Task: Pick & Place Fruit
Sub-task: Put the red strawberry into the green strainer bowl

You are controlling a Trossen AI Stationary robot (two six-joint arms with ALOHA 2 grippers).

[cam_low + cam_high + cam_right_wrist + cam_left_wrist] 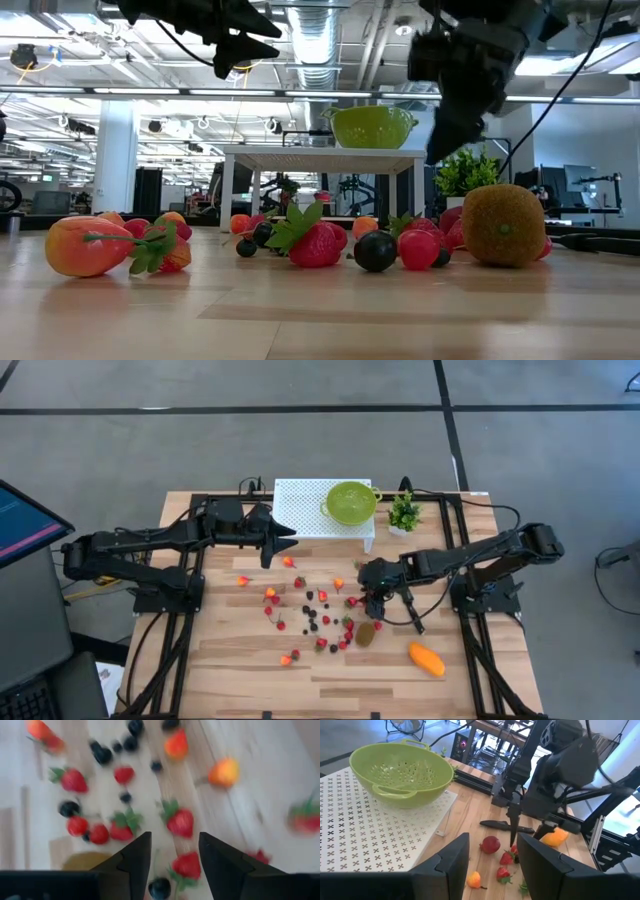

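Small fruit pieces lie scattered on the wooden table: strawberries (322, 596), dark berries (312, 614), a brown kiwi (366, 632) and an orange mango (426, 658). My right gripper (375, 603) hangs open above the cluster's right part, pointing steeply down. In its wrist view a strawberry (186, 865) and a dark berry (160, 887) lie on the table below the gap between its fingers (175, 840). In the low view it (445, 140) stands well above the fruit. My left gripper (290, 545) waits open in the air at the far left, near the white stand (300, 510).
A green colander (350, 502) sits on the white perforated stand at the far middle. Beside the stand is a small potted plant (404, 513). A black knife (411, 612) lies right of my right gripper. Bare wood lies along the near edge.
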